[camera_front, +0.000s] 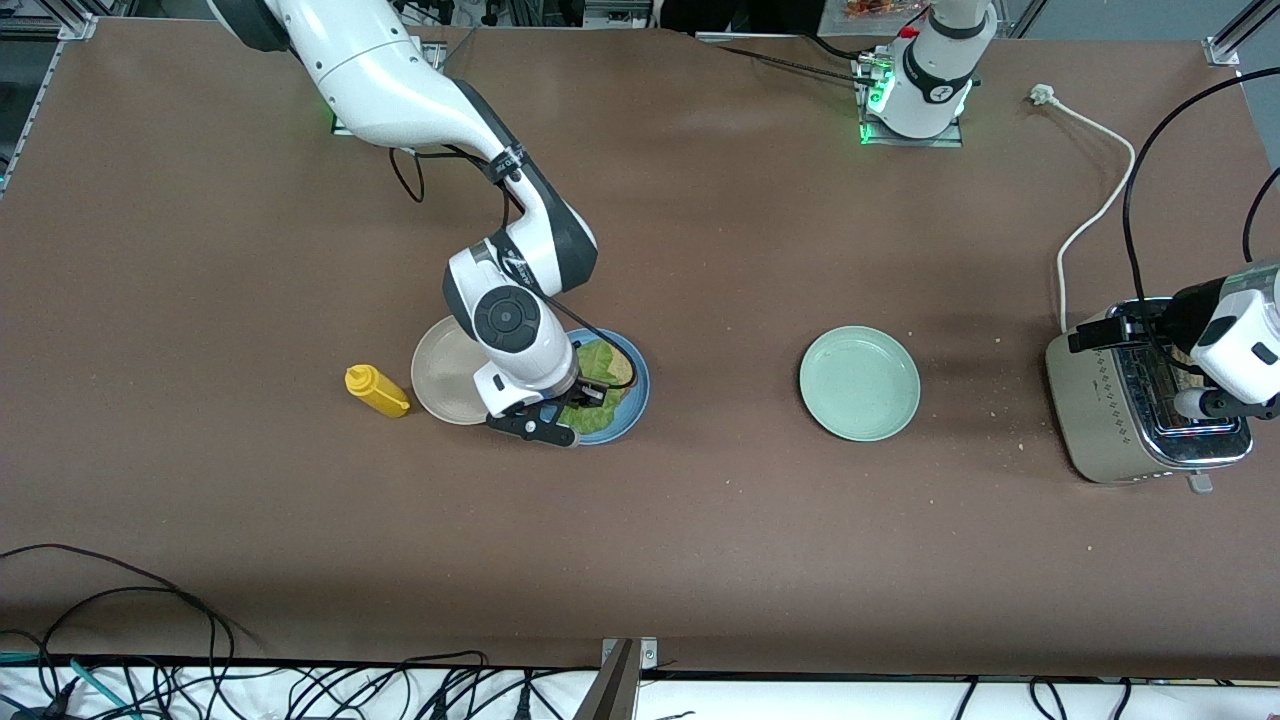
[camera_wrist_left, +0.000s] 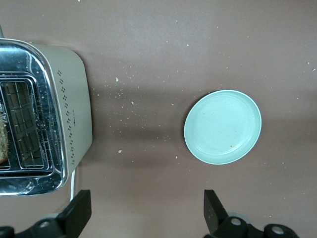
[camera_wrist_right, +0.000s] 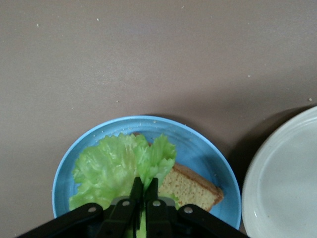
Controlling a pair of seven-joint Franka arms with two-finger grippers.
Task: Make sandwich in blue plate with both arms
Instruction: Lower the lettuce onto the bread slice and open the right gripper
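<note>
1. While lying on the bread slice in the blue plate, the lettuce leaf is being pinched by the right gripper, its fingers closed on the leaf well inside the plate's rim, probably to settle it.
2. The beige plate is sitting at the blue plate's nine o'clock, touching it.
3. Farther off, the left gripper is hovering wide open over the toaster, likely for the second slice, which its wrist view is showing.
</note>
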